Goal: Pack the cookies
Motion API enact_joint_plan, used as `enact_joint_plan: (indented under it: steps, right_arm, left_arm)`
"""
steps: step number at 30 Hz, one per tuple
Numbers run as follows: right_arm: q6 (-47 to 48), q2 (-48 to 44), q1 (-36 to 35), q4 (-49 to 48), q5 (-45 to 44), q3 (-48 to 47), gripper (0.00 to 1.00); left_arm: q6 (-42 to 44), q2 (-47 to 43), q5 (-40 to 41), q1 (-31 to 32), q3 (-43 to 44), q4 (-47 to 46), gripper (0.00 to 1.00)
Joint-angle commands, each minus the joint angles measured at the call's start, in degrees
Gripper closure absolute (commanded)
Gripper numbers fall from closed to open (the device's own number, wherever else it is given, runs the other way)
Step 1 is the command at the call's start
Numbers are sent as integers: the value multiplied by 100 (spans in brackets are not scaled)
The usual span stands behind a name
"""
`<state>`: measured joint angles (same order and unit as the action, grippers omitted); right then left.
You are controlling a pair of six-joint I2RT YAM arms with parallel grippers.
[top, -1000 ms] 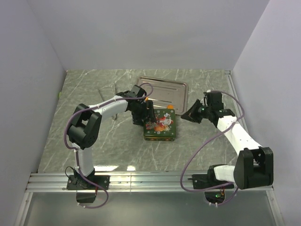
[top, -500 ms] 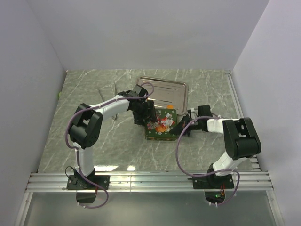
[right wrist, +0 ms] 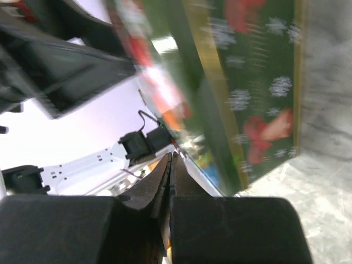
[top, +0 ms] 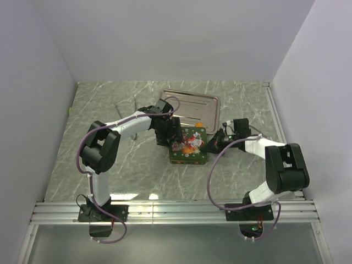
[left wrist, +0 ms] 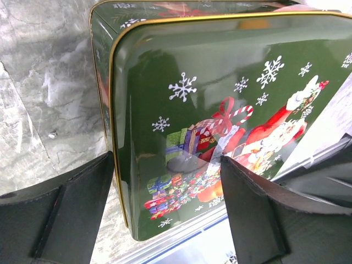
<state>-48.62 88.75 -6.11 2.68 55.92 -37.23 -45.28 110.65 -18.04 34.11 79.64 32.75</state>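
A green Christmas-print tin (top: 188, 146) sits in the middle of the table. Its lid (left wrist: 220, 82) lies slightly askew over the base (left wrist: 102, 44). My left gripper (top: 171, 137) is at the tin's far-left corner. In the left wrist view its fingers stand wide apart over the lid's corner (left wrist: 166, 159), one by the lid's edge and one in front of its face. My right gripper (top: 212, 146) is shut and empty, its tip (right wrist: 170, 157) at the tin's right side (right wrist: 258, 82). No cookies are in view.
A metal tray (top: 198, 107) lies just behind the tin. White walls enclose the marbled table on the left, back and right. The arms' bases and a rail run along the near edge.
My right arm has swung in from the right and lowered its shut gripper to the tin's right side. The lid has tilted slightly. My left gripper stays at the tin's far-left corner.
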Motion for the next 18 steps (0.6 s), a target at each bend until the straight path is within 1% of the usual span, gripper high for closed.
enact_joint_plan:
  steps: [1,2,3,5,7,8,10,11,13,14,16,17,18]
  right_arm:
    - [475,-551,22,908,-423,-818,100]
    - [511,-691,22,1188,-450,-942,100]
    - [581,-753,31,1296,-459,-1179,100]
    - [591,-911,22,1524,-477,-1356,100]
    - [599,-1000,13,1648,-477,-1576,98]
    - [591,-1078,22,1692,-468,-1620,94]
    - [573,-1158,22,1780,-477,-1716,91]
    - [582,-1237,22,1815,-494,-1743,87]
    - [582,-1307,22,1894,-512,-1787,83]
    - [599,-1377,22,1955,-529,-1796,78]
    - [661,-1448,22,2052,-591,-1831,73]
    - [687,-1518,22,2096,-626,-1840,70]
    - [739,-1562,31,2201,-678,-1866,68]
  left_arm:
    - [-8,-140,134,61,70,38,16]
    - [19,-149,195,61,78,64,15]
    - [36,-149,231,61,87,91,15]
    - [80,-167,327,61,105,161,12]
    - [124,-193,380,61,96,196,10]
    - [133,-228,424,52,96,205,7]
    - [168,-263,503,52,87,223,5]
    - [168,-307,538,52,87,249,1]
    - [194,-360,617,52,79,267,1]
    - [212,-430,653,35,70,293,1]
    - [238,-535,758,35,61,319,0]
    - [256,-579,793,8,61,346,1]
    - [256,-632,837,-1,61,398,1]
